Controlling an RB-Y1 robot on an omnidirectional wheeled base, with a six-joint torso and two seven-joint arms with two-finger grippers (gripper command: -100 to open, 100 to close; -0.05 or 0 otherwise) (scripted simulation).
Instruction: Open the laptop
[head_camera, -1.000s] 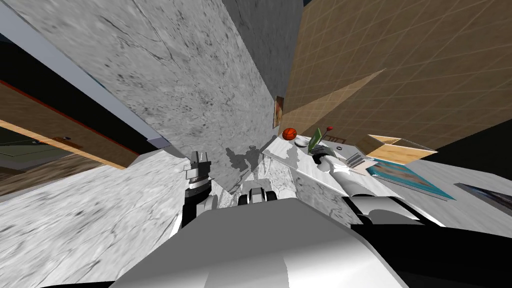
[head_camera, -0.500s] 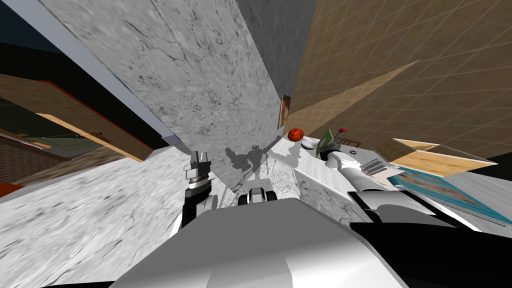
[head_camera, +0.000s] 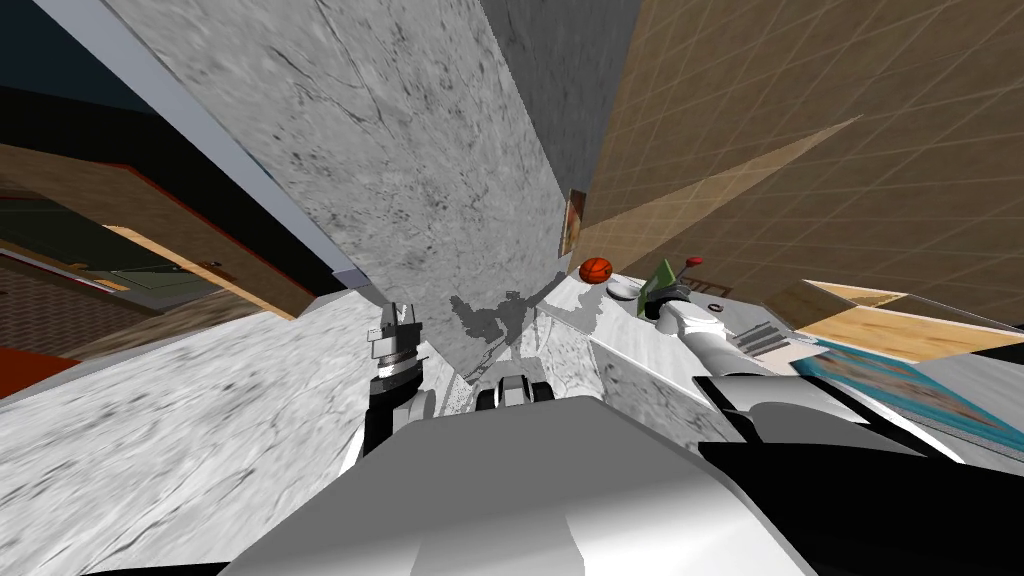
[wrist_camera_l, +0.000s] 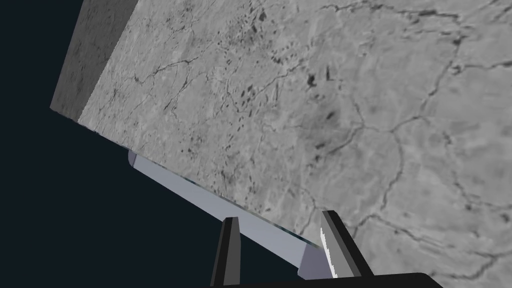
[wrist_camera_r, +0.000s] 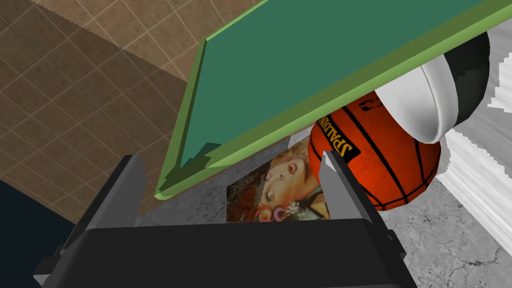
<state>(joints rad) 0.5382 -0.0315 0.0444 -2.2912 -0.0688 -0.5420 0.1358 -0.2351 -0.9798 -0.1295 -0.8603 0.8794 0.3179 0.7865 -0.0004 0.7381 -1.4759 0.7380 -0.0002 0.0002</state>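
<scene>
Right wrist view: green laptop lid (wrist_camera_r: 320, 65) partly raised, right pincer (wrist_camera_r: 230, 157) spread empty at its edge; further opening apparently remains.

Orange basketball (wrist_camera_r: 385, 160) near white bowl (wrist_camera_r: 432, 97); portrait picture (wrist_camera_r: 280, 192) behind them

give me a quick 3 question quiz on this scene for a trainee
1. True or false: the right gripper is shut on the flat green laptop lid.
2. What lies beyond the lid's edge? A) round orange basketball B) blue mug C) yellow banana
3. Fill in: the left gripper has its fingers ___, holding nothing.
Key: 1 false, its fingers stand open by the lid's corner; 2 A; 3 open.
</scene>
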